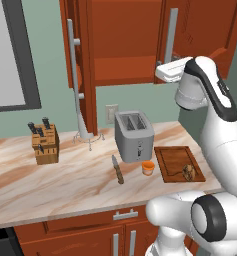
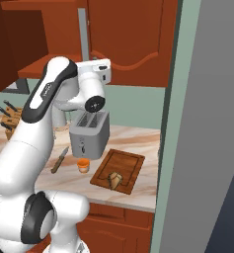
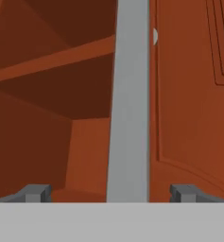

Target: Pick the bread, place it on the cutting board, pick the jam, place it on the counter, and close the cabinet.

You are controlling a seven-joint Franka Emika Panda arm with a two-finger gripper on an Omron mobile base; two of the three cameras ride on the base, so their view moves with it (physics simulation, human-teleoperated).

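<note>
The bread (image 1: 189,172) (image 2: 115,179) lies on the near right corner of the cutting board (image 1: 172,160) (image 2: 126,165). The jam (image 1: 148,167) (image 2: 83,165) stands upright on the counter (image 1: 65,185), between the toaster and the board. High above them, my gripper (image 3: 111,194) (image 1: 159,73) (image 2: 109,72) is open at the cabinet (image 1: 125,40). Only the left cabinet door stands open. In the hand view, the right door's silver bar handle (image 3: 130,104) (image 1: 170,35) runs straight up between my fingertips (image 3: 38,193), not touched. The door panel (image 3: 193,94) is to its right and the cabinet's shelf (image 3: 52,61) to its left.
A grey toaster (image 1: 134,136) (image 2: 89,133) stands mid-counter with a knife (image 1: 118,170) (image 2: 59,159) lying in front of it. A knife block (image 1: 45,144) sits at the left and a slim silver stand (image 1: 82,125) behind. A tall grey wall (image 2: 207,123) bounds the right side.
</note>
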